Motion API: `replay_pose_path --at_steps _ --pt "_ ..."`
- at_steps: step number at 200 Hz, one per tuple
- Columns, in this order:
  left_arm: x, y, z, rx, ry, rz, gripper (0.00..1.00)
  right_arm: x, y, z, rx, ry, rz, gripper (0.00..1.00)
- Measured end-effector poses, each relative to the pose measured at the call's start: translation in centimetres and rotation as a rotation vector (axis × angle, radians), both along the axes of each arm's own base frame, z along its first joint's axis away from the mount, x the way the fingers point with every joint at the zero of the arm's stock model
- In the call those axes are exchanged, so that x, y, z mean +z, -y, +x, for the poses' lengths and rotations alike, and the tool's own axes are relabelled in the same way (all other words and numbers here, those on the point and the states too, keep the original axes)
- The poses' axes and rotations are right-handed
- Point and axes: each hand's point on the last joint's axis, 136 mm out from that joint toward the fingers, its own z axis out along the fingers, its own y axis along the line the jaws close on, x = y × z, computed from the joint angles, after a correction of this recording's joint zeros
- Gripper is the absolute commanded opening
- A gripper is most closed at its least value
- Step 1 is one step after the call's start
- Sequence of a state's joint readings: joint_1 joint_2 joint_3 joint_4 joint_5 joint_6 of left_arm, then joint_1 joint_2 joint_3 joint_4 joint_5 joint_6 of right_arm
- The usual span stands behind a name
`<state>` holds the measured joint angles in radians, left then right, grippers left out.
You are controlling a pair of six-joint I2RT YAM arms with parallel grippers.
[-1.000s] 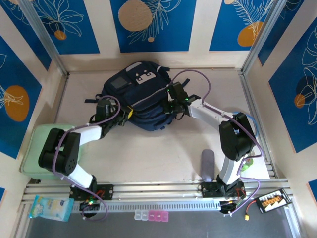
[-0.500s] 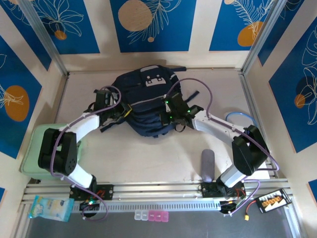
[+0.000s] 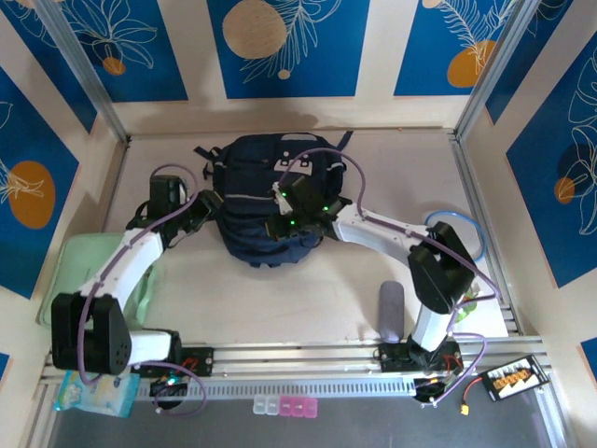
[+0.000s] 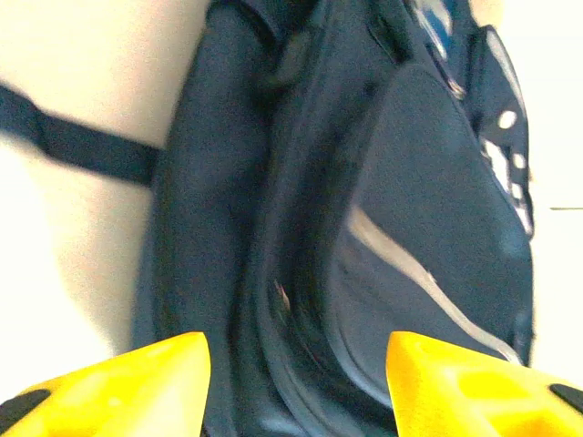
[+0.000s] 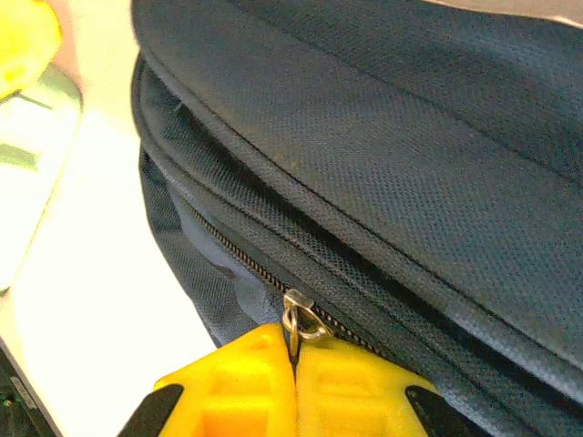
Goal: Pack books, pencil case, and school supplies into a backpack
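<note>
So the backpack [image 3: 247,187] is lying toward the far middle of the tabletop [image 3: 308,299]. It's navy with a pale grey stripe and easily the biggest thing there. The right pincer [image 5: 293,355] is clenched on the little metal zipper pull [image 5: 296,314] on the bag's near side. Its yellow fingers are pressed tight together, and the zipper track runs off up and to the left in the wrist view. The left pincer [image 4: 296,382] is released at the bag's left side, fingers [image 4: 137,382] well apart with nothing gripped, and a dark strap [image 4: 82,146] trails across the tabletop beside it. The grey pencil case [image 3: 391,313] is out on the tabletop near the right arm's base, well apart from the bag. A pale-green flat box [image 3: 70,261] sits at the left edge, partly under the left arm.
</note>
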<state>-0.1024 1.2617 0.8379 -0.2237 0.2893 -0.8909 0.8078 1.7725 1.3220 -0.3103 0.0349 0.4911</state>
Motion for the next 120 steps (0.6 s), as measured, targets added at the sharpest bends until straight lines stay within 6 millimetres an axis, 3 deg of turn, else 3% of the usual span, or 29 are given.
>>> replay_pose_path --at_steps 42,64,120 --pt "-1.9 2.1 -1.7 0.037 -0.049 -0.196 0.52 0.2 -2.7 0.5 0.039 0.002 0.030 0.00" --pt "-2.8 3.1 -2.2 0.066 -0.079 -0.276 0.49 0.1 -2.9 0.3 0.044 -0.001 0.027 0.00" --pt "-2.5 4.0 -1.0 0.104 -0.064 -0.364 0.40 0.1 -3.0 0.2 0.045 -0.001 0.026 0.00"
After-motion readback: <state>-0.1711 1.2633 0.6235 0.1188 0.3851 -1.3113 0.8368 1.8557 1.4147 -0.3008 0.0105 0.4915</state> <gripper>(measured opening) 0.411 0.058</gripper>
